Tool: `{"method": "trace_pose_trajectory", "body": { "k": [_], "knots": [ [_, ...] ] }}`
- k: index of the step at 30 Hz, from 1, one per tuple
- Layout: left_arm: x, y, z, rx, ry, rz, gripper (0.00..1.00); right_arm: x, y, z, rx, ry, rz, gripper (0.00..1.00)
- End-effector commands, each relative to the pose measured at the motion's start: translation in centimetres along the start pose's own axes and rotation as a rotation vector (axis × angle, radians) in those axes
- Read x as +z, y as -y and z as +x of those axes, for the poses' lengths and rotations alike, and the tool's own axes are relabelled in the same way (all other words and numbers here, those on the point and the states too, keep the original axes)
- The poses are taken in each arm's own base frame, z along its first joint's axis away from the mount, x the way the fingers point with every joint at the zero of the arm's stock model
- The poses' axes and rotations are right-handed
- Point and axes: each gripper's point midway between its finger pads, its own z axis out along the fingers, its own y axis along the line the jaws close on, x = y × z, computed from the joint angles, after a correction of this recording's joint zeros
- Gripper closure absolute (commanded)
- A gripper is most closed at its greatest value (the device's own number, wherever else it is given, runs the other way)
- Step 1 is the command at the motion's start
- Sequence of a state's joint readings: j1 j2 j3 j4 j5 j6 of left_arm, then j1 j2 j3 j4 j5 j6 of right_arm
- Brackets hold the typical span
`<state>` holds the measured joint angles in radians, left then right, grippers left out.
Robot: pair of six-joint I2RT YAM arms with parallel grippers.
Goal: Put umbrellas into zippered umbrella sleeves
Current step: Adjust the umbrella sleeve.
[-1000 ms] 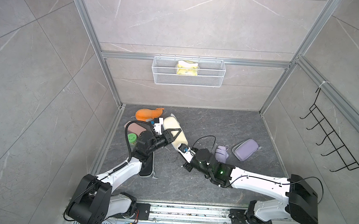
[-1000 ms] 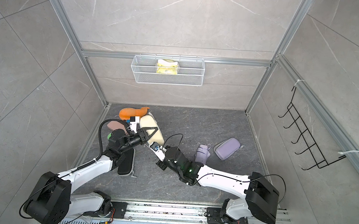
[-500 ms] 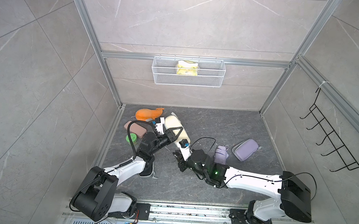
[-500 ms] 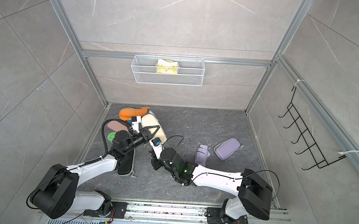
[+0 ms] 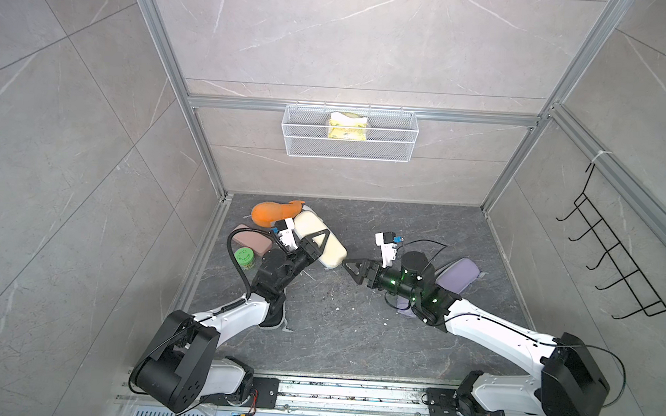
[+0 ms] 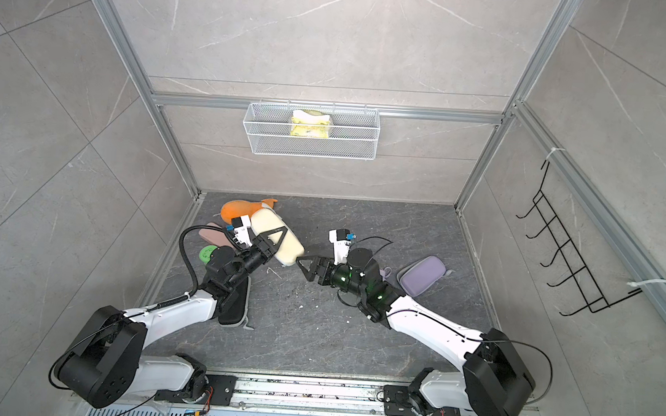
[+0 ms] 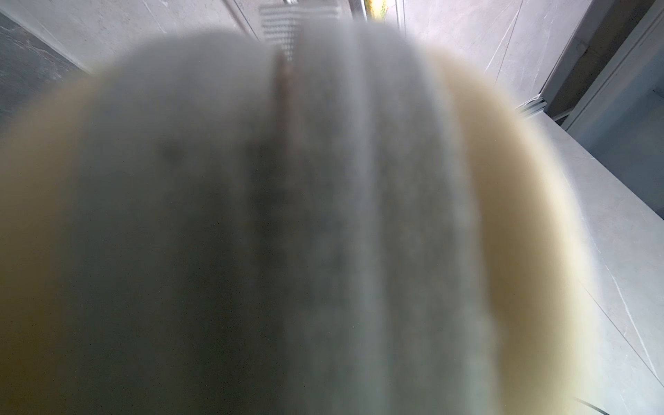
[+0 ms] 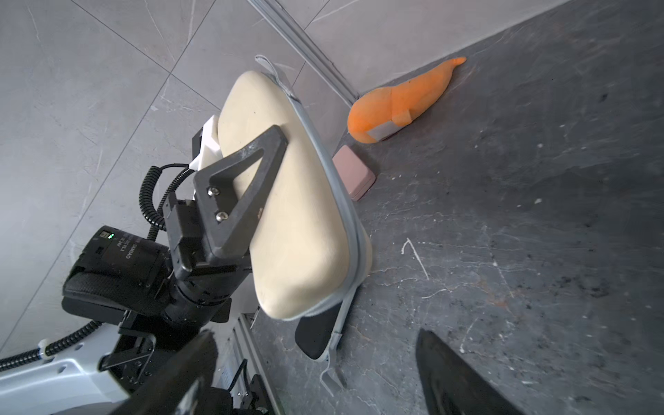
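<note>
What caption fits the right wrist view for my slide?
Left gripper clamps the cream sleeve; orange plush whale and pink case lie beyond on the floor.

The left wrist view is almost all blur — the cream sleeve (image 7: pixel 521 233) and its grey zip edging (image 7: pixel 359 215) sit too close to the lens for any detail. In both top views the black sleeve (image 5: pixel 276 317) (image 6: pixel 235 306) lies mostly under the left arm, left of centre; in a top view the lavender umbrella (image 5: pixel 401 303) shows only a sliver beneath the right arm. In the right wrist view the right gripper (image 8: pixel 316 337) shows just two dark, unfocused fingers (image 8: pixel 452 377) cut off by the frame edge — the pink case (image 8: pixel 354 172) is half hidden behind the cream sleeve.
</note>
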<state>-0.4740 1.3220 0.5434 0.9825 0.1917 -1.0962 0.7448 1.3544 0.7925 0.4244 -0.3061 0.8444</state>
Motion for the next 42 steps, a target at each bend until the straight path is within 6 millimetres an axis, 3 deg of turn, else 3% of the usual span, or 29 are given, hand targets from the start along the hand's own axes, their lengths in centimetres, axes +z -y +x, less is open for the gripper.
{"method": "trace_pose_trajectory", "body": {
  "k": [1, 5, 9, 12, 14, 17, 23, 28, 37, 42],
  "knots": [
    [-0.6, 5.7, -2.2, 0.033, 0.109, 0.182, 0.79, 1.5, -2.1, -0.5, 0.171, -0.015, -0.138, 0.1],
    [-0.1, 6.3, -1.7, 0.012, 0.126, 0.206, 0.75, 2.9, -2.6, -1.2, 0.231, 0.013, -0.213, 0.13],
    [0.7, 7.1, -1.3, -0.008, 0.12, 0.231, 0.65, 3.1, -3.7, -2.4, 0.229, 0.067, -0.285, 0.23],
    [0.8, 7.2, -1.4, -0.025, 0.121, 0.225, 0.53, 2.8, -4.3, -3.3, 0.215, 0.106, -0.311, 0.44],
    [0.4, 7.1, -1.4, -0.019, 0.104, 0.198, 0.39, 2.6, -4.3, -3.7, 0.211, 0.12, -0.313, 0.58],
    [-0.9, 6.3, -1.5, 0.014, 0.05, 0.109, 0.26, 2.1, -3.7, -4.5, 0.212, 0.128, -0.306, 0.71],
    [-6.3, 2.8, -3.3, 0.045, -0.08, -0.124, 0.09, 0.1, -2.4, -5.1, 0.194, 0.061, -0.303, 0.82],
    [-7.9, 1.5, -3.0, -0.005, -0.237, -0.151, 0.07, -1.4, -2.5, -4.3, 0.155, -0.097, -0.353, 0.83],
    [-6.4, 2.6, -1.7, -0.001, -0.421, -0.084, 0.04, -2.4, -4.1, -2.3, 0.086, -0.293, -0.421, 0.83],
    [-5.7, 3.2, -1.0, -0.026, -0.502, -0.025, 0.19, -2.7, -4.7, -2.0, 0.049, -0.349, -0.442, 0.82]
  ]
}}
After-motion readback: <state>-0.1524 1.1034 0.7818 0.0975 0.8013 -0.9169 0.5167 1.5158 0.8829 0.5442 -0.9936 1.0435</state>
